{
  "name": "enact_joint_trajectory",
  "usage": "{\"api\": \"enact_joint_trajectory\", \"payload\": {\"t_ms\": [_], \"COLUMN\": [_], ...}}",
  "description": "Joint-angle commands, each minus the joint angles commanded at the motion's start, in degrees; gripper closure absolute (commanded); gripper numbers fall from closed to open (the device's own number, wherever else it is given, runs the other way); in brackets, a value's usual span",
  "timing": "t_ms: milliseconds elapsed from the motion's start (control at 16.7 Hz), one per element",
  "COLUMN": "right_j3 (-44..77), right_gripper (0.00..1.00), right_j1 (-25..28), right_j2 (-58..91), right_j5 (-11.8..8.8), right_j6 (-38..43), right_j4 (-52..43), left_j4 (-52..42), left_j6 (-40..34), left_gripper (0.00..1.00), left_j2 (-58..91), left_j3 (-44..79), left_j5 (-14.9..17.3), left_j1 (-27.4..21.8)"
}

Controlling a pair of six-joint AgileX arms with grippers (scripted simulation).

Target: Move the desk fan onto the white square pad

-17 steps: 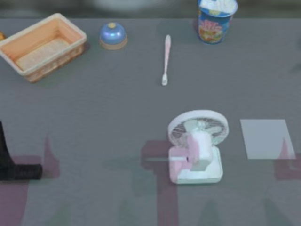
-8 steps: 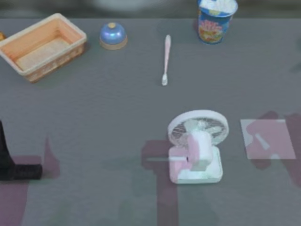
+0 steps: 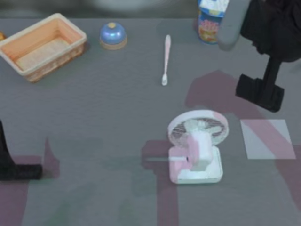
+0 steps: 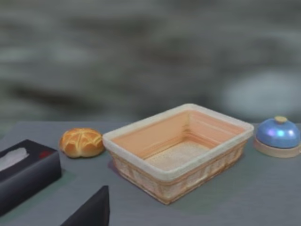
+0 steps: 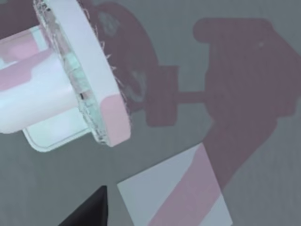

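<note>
The big change is on the right: a second ago the right side of the top view showed no arm, only its shadow drifting over the pad, and now the right arm has swung into sight from the far right corner, with the right claw hanging above the surface between the noodle cup and the white square pad. Whether its fingers are spread or pressed together cannot be told from these views; only one dark fingertip shows at the edge of the right wrist view, and nothing is in its grip. The desk fan has not moved: it stands on its squarish base near the middle of the surface, just to the left of the pad and apart from it, with the grille head toward the far side. In the right wrist view the fan and the pad both lie below the camera, so the arm looks to be lining up for a reach, and the carrying itself has not begun. The left claw sits parked at the left edge, facing the basket, its fingers likewise not readable.
</note>
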Motion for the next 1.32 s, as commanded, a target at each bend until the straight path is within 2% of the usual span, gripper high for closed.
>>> {"api": "enact_joint_trajectory", "payload": {"t_ms": [300,540,960,1320], "right_j3": [18.1,24.8,24.0,13.0], "right_gripper": [0.00,0.00,0.00,0.00], "right_j1": [6.4,8.8,8.8,9.0], "right_j2": [20.5,27.9,28.0,27.2], "right_j5": [0.2,0.4,0.4,0.4], "right_j6": [-9.2,-12.6,-12.8,-12.7], "right_j4": [-15.4,-21.6,-20.7,-10.8], "left_j4": [0.0,0.0,0.0,0.0], "left_j6": [0.0,0.0,0.0,0.0], "left_gripper": [0.00,0.00,0.00,0.00], "left_j2": [0.0,0.0,0.0,0.0], "left_j3": [0.0,0.0,0.0,0.0], "left_j5": [0.0,0.0,0.0,0.0], "left_j1": [0.0,0.0,0.0,0.0]}}
